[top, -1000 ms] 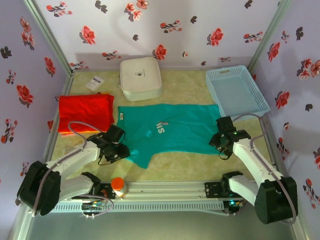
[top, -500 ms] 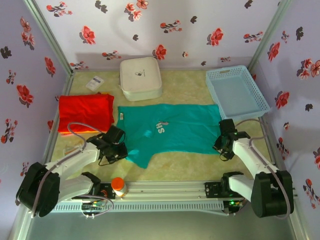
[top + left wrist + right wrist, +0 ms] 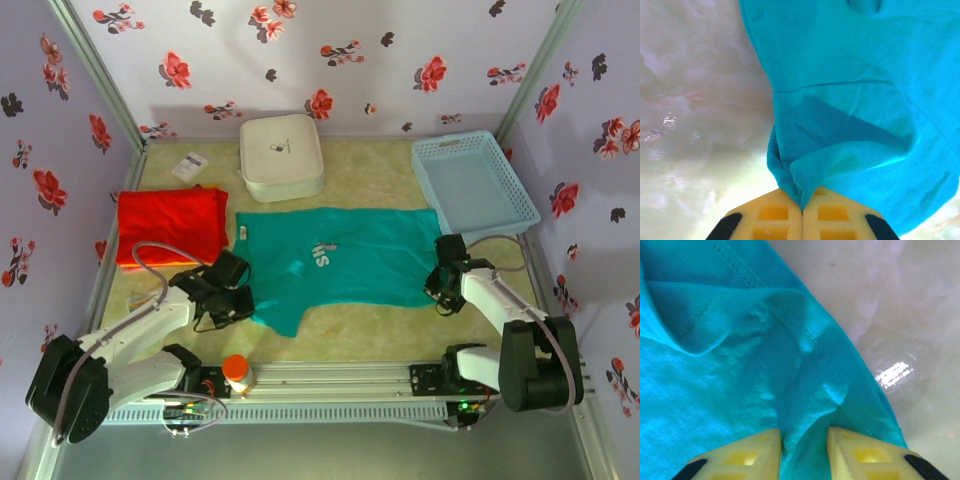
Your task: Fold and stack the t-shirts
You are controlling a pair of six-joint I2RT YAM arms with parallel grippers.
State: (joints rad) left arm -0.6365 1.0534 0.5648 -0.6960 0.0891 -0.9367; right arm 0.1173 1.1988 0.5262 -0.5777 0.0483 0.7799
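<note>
The left jaws have closed in the last second. The left gripper (image 3: pixel 801 207) is clamped on the near-left corner of the teal t-shirt (image 3: pixel 360 265), and the right gripper (image 3: pixel 804 440) is closing on a fold at its right edge. The red t-shirt (image 3: pixel 170 225) lies farther back on the left.
</note>
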